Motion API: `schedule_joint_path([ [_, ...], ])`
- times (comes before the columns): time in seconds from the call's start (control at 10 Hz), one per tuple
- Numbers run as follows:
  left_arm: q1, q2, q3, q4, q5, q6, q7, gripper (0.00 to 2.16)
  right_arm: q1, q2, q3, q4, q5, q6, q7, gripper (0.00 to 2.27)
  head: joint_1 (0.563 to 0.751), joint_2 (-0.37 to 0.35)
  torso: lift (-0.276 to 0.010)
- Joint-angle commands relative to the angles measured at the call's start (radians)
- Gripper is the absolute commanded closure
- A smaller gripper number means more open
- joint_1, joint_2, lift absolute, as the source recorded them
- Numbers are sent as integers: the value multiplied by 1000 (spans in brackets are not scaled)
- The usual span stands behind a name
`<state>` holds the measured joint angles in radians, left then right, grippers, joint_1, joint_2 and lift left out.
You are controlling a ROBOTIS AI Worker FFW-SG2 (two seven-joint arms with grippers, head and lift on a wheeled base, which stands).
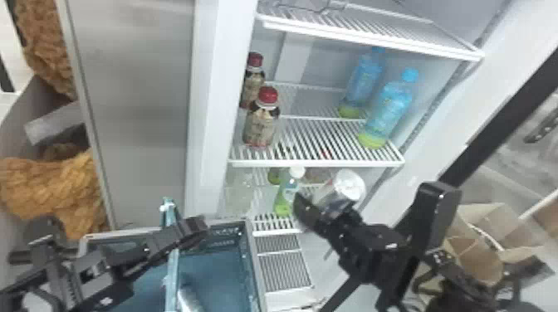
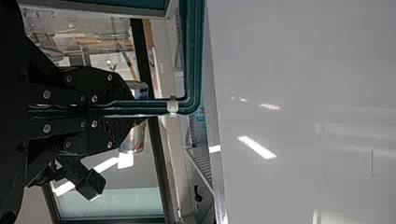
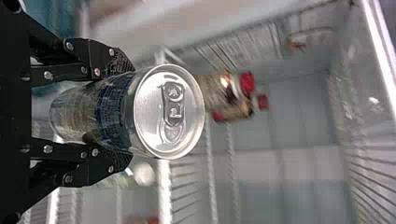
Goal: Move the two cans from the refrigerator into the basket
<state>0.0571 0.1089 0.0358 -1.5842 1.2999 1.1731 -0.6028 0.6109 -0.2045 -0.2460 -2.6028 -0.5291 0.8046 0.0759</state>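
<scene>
Head view: right tool [image 1: 327, 204] clasps cylindrical metal can [image 1: 348, 186].

The can [image 3: 127, 112] is smooth, glossy metal; the basket [image 1: 253, 253] looks like smooth plastic. The box [image 1: 477, 255] is matt cardboard.

Three Cameras Shared One Refrigerator [image 1: 207, 103]

The head view looked forward and down, over the basket [image 1: 220, 271] too. The left wrist's sat close to a teal bar [image 2: 193, 56]; the right's faced inside, sharing red-capped bottles [image 1: 260, 126] with the head's.
</scene>
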Motion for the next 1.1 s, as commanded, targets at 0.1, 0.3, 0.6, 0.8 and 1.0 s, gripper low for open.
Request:
schedule_joint_path([
  [0.1, 2, 0, -4, 0, 0, 0, 0, 1191, 27, 16, 53, 20, -55, 30, 22, 1277, 695, -295, -31],
  [0.3, 2, -2, -4, 0, -2, 0, 0, 1191, 20, 20, 92, 61, -97, 37, 41, 1277, 695, -267, -31],
  [0.6, -1, -3, -6, 0, -2, 0, 0, 1191, -17, 20, 162, 162, -117, 74, 77, 1277, 695, -216, -31],
  [0.8, -1, -3, -8, 0, 0, 0, 0, 1191, -54, 20, 198, 236, -117, 99, 100, 1276, 695, -182, -31],
  [1.0, -1, -3, -8, 0, -2, 0, 0, 1191, -78, 19, 212, 270, -117, 99, 120, 1093, 695, -165, -31],
])
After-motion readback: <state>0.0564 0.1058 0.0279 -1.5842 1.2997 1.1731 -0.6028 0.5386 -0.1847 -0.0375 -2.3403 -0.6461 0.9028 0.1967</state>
